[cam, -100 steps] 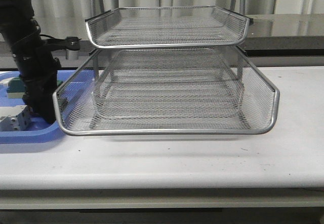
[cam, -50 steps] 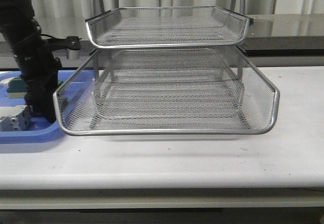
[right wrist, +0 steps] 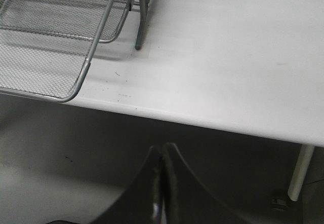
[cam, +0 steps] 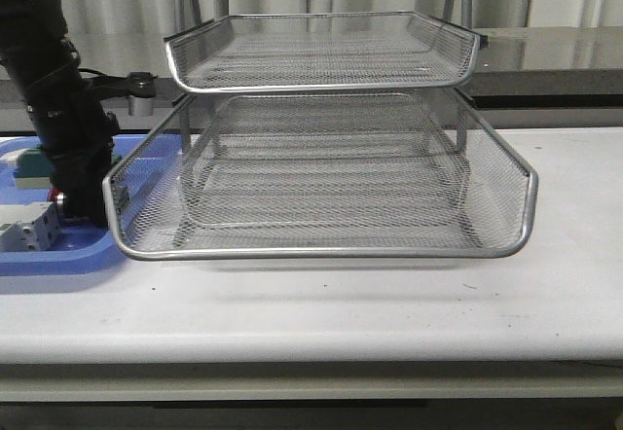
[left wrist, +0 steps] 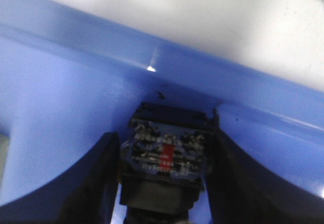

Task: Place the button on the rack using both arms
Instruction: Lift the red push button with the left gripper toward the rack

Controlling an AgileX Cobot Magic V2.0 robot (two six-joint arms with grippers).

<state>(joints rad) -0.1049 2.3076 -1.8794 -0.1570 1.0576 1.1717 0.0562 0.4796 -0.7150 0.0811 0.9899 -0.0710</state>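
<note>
Left gripper (left wrist: 164,181) clamps the button (left wrist: 166,159) over the blue tray (cam: 58,253), lower left of frame, beside the rack (cam: 321,251); right gripper (right wrist: 162,183) fingers pressed together, holding nothing.

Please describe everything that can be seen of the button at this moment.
The button shows mostly its black blocky body, with a blue face carrying small metal terminals and a red mark in the middle. It sits between the two black fingers of the left gripper, which press on its sides, above the blue tray. In the front view only a small red bit shows beside the arm, near the rack edge. Its cap is mostly hidden.
</note>
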